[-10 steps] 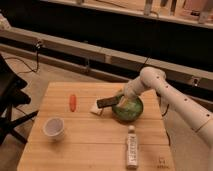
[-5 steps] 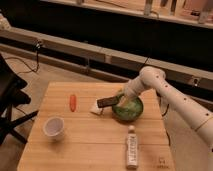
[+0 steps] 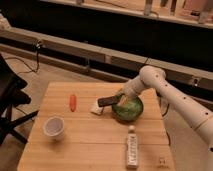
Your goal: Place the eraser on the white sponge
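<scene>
A dark eraser (image 3: 107, 101) is held in my gripper (image 3: 118, 99) just above the white sponge (image 3: 96, 108), which lies on the wooden table (image 3: 90, 145) left of a green bowl. The eraser sticks out to the left from the gripper and overlaps the sponge's upper right corner. I cannot tell whether it touches the sponge. My white arm (image 3: 170, 95) reaches in from the right, over the bowl.
A green bowl (image 3: 128, 109) sits right beside the sponge, under the gripper. An orange carrot (image 3: 73, 102) lies to the left. A white cup (image 3: 53, 128) stands at the front left. A white bottle (image 3: 132, 147) lies at the front right.
</scene>
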`<move>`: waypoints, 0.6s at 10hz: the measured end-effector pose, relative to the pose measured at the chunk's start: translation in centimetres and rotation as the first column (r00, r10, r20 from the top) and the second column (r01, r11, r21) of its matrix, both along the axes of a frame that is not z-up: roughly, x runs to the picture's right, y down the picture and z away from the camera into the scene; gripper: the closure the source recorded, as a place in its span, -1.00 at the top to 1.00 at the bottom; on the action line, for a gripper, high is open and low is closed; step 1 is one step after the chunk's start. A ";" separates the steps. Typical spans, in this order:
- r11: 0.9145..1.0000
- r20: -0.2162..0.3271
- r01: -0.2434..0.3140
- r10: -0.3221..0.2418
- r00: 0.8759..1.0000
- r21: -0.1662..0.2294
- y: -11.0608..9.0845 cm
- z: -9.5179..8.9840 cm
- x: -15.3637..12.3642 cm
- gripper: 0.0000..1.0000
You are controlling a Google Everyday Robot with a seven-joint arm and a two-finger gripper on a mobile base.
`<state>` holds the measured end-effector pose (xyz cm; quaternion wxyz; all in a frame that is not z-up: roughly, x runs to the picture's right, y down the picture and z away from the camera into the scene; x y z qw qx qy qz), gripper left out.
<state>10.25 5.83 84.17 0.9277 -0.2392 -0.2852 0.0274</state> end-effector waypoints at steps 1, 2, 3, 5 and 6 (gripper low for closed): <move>1.000 0.002 0.001 -0.001 1.000 -0.002 0.0 0.0 0.0 -0.11; 1.000 0.025 0.029 -0.029 0.999 0.002 -0.2 0.1 -0.7 0.16; 0.998 0.044 0.056 -0.057 0.997 0.004 -0.4 0.2 -2.1 0.39; 0.993 0.084 0.122 -0.122 0.989 0.002 -0.4 0.5 -6.5 0.60; 0.988 0.103 0.154 -0.153 0.983 -0.004 -0.2 0.7 -9.2 0.60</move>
